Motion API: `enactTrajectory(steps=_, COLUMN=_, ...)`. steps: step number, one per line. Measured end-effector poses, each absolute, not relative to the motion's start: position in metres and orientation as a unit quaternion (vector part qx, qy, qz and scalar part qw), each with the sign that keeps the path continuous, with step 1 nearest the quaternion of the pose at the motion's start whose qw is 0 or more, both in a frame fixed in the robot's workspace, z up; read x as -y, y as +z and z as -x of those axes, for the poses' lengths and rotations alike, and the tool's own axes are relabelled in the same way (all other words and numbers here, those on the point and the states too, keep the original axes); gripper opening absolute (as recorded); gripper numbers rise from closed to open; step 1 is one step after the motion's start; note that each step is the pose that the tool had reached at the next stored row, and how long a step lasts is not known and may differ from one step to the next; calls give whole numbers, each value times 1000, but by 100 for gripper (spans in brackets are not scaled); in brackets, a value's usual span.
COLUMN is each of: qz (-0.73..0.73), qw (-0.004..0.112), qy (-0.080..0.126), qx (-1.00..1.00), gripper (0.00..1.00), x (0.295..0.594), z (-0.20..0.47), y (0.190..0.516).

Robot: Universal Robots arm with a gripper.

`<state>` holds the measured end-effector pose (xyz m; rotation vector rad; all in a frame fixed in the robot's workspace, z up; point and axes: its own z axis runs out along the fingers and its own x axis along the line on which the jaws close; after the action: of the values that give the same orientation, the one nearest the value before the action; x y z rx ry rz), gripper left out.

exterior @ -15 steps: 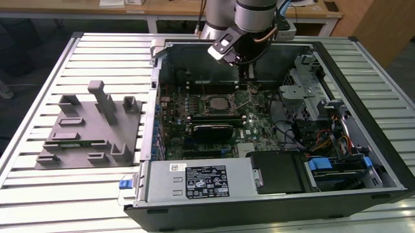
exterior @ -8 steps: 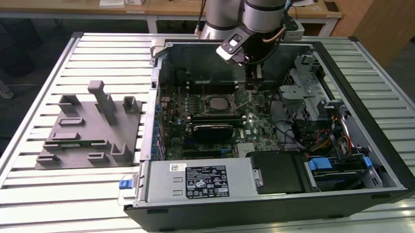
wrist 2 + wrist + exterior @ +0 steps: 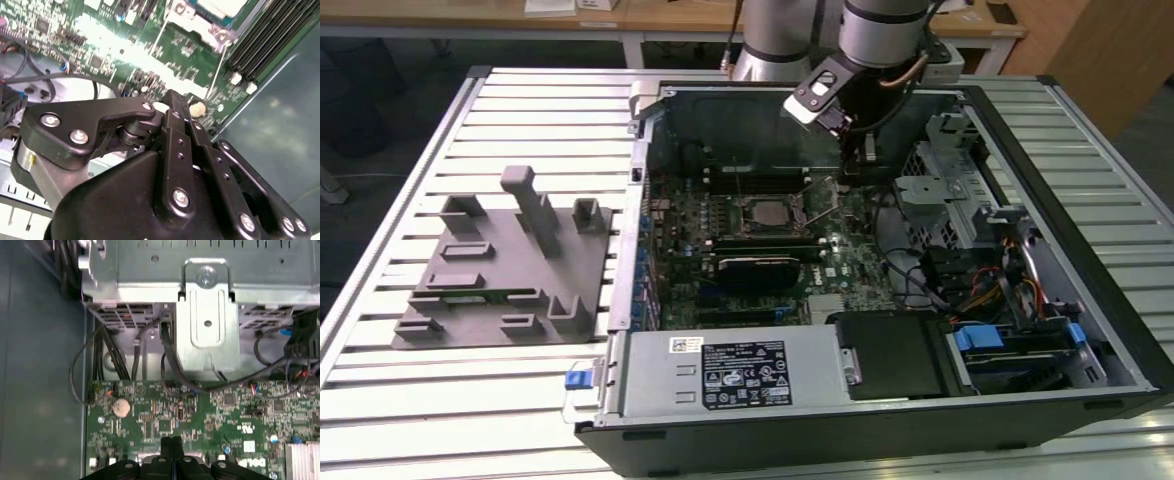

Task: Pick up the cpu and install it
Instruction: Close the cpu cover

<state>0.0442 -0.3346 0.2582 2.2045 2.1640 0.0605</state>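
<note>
Gripper (image 3: pixel 172 441) clenched, fingertips pressed together, hovering low over motherboard (image 3: pixel 150 426) in open case (image 3: pixel 854 440); cpu (image 3: pixel 767 212) lies in socket (image 3: pixel 739 214), apart from gripper.

Open computer case (image 3: pixel 854 445), green motherboard (image 3: pixel 854 265), grey fixture (image 3: pixel 480 290), slatted table (image 3: pixel 400 400)

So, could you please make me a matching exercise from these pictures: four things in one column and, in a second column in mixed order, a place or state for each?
Things
1. cpu
2. grey fixture
3. coin battery
4. end effector

Places or states
A. on the slatted table, to the exterior view's left of the computer case
B. round and silvery, on the green board near its edge
C. silver square at the middle of the green board
D. low over the green board, fingers shut together

Pairs: 1-C, 2-A, 3-B, 4-D
</note>
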Motion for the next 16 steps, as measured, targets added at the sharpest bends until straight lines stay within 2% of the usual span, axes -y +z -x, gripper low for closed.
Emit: enactTrajectory(steps=16, qz=-715, qw=23, qy=15, qx=-699, gripper=11, x=335, z=-57, y=241)
